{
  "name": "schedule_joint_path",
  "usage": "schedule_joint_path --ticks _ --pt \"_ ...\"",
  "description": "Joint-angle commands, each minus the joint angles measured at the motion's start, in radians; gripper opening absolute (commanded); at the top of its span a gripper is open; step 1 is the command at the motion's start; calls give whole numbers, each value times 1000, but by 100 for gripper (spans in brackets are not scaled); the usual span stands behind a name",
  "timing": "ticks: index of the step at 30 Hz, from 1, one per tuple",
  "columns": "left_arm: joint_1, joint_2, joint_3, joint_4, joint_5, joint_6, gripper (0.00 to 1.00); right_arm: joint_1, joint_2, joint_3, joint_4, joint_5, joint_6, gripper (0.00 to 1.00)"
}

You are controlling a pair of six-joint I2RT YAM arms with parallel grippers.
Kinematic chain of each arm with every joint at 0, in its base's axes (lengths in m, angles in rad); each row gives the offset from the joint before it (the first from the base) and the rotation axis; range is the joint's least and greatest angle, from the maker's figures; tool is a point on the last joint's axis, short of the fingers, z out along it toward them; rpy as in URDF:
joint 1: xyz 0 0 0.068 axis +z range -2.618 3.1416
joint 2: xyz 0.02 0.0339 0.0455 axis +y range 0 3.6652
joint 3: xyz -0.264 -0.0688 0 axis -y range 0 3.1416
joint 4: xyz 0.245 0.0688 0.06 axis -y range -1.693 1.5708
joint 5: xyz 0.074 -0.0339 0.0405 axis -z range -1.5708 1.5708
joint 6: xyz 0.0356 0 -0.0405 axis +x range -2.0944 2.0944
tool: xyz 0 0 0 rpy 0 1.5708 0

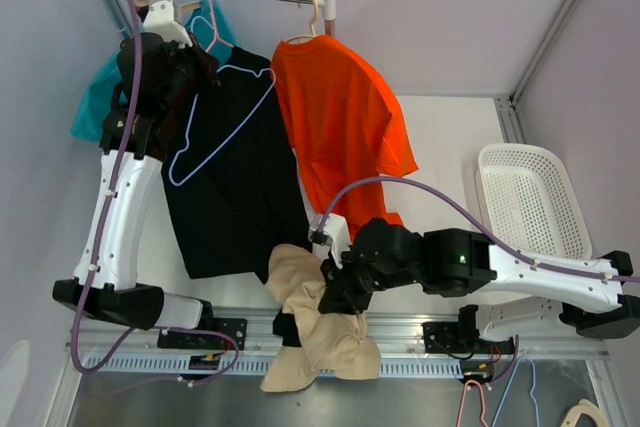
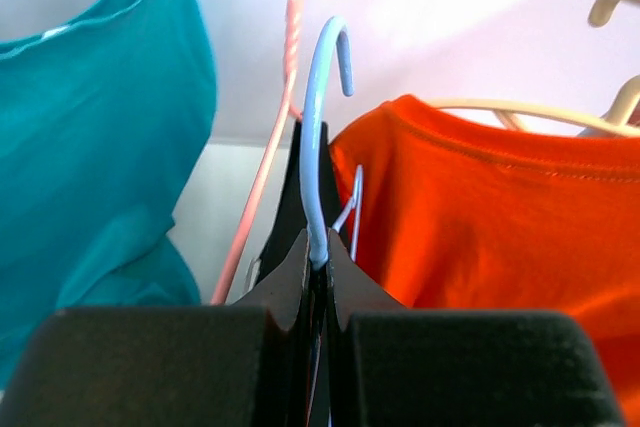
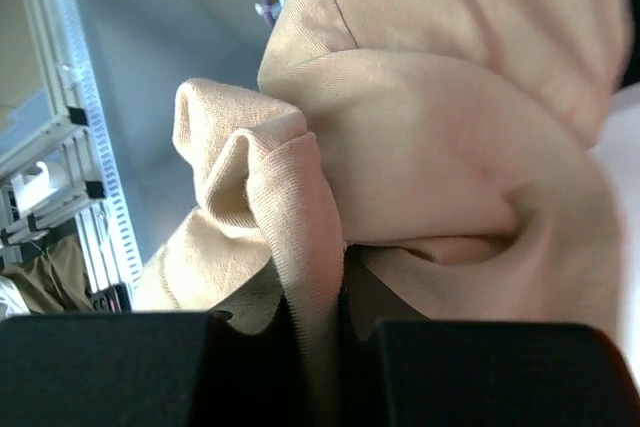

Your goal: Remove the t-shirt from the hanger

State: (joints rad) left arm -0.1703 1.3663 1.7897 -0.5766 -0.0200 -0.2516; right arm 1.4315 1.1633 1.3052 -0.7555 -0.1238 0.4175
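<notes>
- The crumpled beige cotton t-shirt [image 1: 318,332] was bunched at the near edge of the white table [image 1: 450,147], and one fold was pinched in the closed right gripper [image 3: 320,332].
- The pale blue wire hanger [image 2: 318,127] was clamped at its neck by the shut left gripper [image 2: 318,257]. It was held up and far left of the shirt, with its frame slanting down-left and judged bare.
- Any fabric caught on it could not be made out against the hanging black t-shirt [image 1: 235,197].

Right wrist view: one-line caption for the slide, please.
Right gripper shut on a bunched fold of the beige t-shirt.
</notes>
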Motion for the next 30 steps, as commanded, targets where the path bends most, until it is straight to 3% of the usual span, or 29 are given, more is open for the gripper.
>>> schedule_joint_path --ticks 1,4,8,11,16,22,27,30 --pt "8 20 74 93 64 11 1 37 -66 58 -119 47 61 0" --pt "8 48 85 109 65 11 1 32 -114 71 -131 52 64 8" --pt "8 62 76 113 51 34 1 18 -68 94 -209 105 44 5" --pt "8 63 40 138 43 51 1 -14 -59 77 -194 86 37 9" --pt "8 60 -32 172 52 48 1 -130 -54 -21 -120 0 52 9" --pt "8 59 -76 195 25 66 1 -273 -92 -170 -52 -8 104 29" --pt "8 54 -81 192 -11 69 1 -365 -140 -257 19 -53 130 26" --pt "8 56 -81 192 -9 71 1 -381 -140 -265 13 -46 132 31"
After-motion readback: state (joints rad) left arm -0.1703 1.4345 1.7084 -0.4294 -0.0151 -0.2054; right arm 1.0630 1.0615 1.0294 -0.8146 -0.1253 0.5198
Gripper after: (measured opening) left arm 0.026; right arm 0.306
